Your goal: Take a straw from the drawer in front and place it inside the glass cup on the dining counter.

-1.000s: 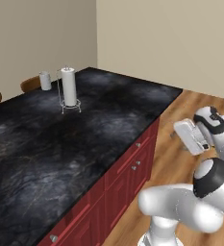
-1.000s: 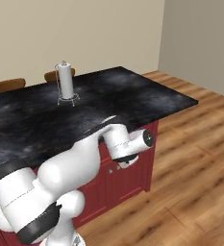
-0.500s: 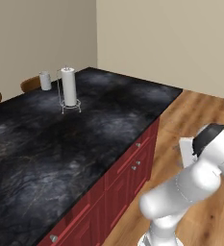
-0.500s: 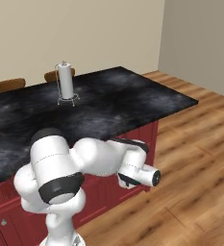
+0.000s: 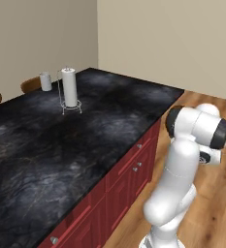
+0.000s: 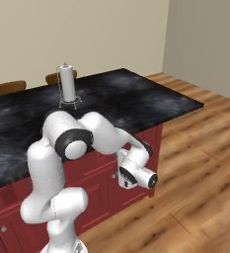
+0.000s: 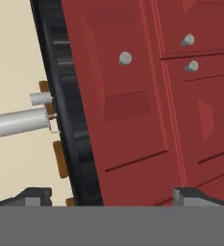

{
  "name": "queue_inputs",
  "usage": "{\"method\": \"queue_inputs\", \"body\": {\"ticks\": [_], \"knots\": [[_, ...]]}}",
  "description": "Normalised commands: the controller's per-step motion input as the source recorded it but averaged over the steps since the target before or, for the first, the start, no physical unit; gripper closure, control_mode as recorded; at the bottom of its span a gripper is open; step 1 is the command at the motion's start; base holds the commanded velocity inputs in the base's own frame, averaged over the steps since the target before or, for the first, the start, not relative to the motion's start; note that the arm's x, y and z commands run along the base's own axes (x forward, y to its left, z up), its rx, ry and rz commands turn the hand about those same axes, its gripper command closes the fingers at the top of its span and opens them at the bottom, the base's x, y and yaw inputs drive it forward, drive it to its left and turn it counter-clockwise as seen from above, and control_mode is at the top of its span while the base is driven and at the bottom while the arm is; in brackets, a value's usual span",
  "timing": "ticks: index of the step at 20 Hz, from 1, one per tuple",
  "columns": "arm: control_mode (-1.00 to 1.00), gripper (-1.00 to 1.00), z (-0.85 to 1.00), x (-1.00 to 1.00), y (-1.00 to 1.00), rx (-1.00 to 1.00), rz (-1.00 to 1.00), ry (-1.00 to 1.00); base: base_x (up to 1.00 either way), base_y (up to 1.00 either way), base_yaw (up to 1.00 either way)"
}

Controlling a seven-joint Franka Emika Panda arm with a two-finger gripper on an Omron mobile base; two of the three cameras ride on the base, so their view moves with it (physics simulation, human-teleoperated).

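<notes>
Wood flooring flanks the dining desk [image 5: 61, 145], where the glass cup [image 5: 45, 81] stands empty beside a paper-towel roll [image 5: 69, 87]. Facing the shut drawer [image 7: 128, 62], the pincer [image 7: 111, 194] hangs spread and empty, apparently approaching. Next it must grip a knob [image 7: 125, 58] and pull; the straw is presumably inside.

- My gripper [image 7: 108, 194] sits low beside the dining counter [image 5: 100, 126], facing its cabinet front.
- Ahead of the gripper is the drawer [image 7: 118, 72], with a knob [image 7: 125, 58] on its front.
- Two more knobs [image 7: 188, 41] lie below that, one next to the other.
- Far beyond the gripper, on the counter top, stands the paper-towel roll [image 5: 69, 87].
- The glass cup [image 5: 45, 81] stands near the roll, farther from the gripper.
- Chairs [image 6: 7, 88] sit behind the counter's far edge.
</notes>
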Motion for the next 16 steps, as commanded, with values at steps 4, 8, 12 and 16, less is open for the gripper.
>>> {"method": "queue_inputs", "body": {"ticks": [4, 8, 12, 16], "knots": [[-1.0, -1.0, -0.37, 0.63, 0.11, 0.01, 0.0, 0.0, 0.0, 0.0, 0.0], [-1.0, -1.0, -0.27, 0.44, 0.05, 0.02, 0.0, 0.0, 0.0, 0.0, 0.0], [-1.0, -1.0, -0.22, 0.23, 0.04, 0.08, -0.01, -0.02, 0.0, 0.0, 0.0], [-1.0, -1.0, -0.02, 0.26, 0.27, 0.06, -0.07, -0.01, 0.0, 0.0, 0.0]]}}
